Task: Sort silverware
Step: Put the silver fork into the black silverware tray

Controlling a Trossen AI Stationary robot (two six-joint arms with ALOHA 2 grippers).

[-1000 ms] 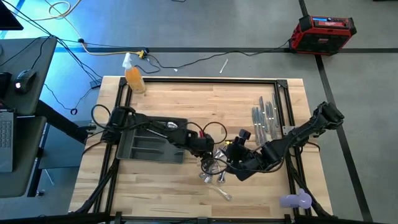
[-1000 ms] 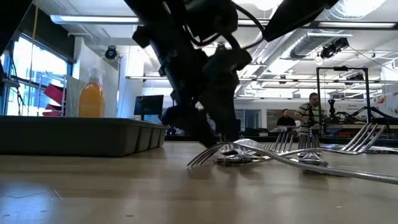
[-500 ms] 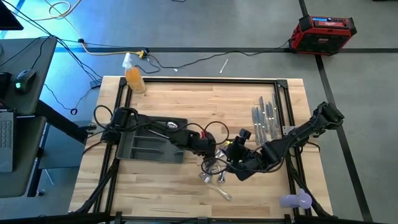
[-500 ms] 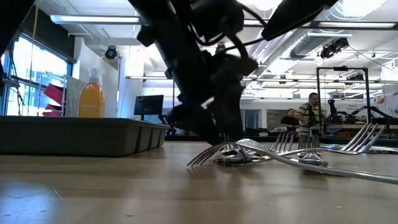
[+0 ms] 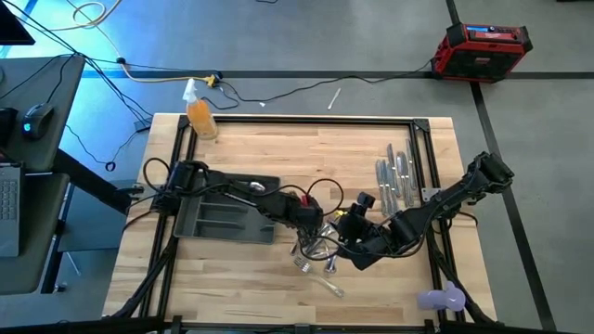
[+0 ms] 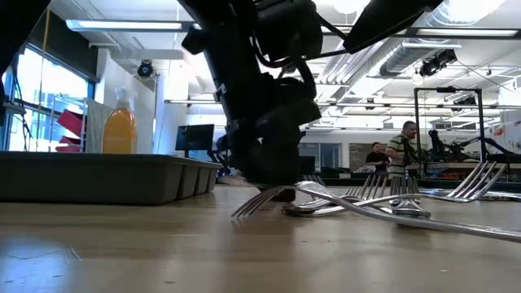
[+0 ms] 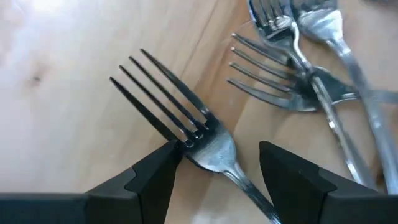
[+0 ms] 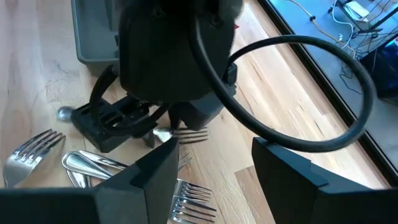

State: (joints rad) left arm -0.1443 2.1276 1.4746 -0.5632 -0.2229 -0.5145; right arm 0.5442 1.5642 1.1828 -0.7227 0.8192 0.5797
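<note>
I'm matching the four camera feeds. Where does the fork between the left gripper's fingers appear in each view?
High view: fork hidden under the left gripper.
Low view: tines low at centre, under the left gripper.
Left wrist view: centre, between open fingers.
Right wrist view: tines only.
Shared landmark: grey tray.

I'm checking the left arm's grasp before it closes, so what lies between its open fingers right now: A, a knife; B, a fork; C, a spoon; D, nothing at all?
B: the left wrist view shows a fork lying on the wooden table, its neck between the two open fingers of the left gripper, tines pointing away from them.
</note>
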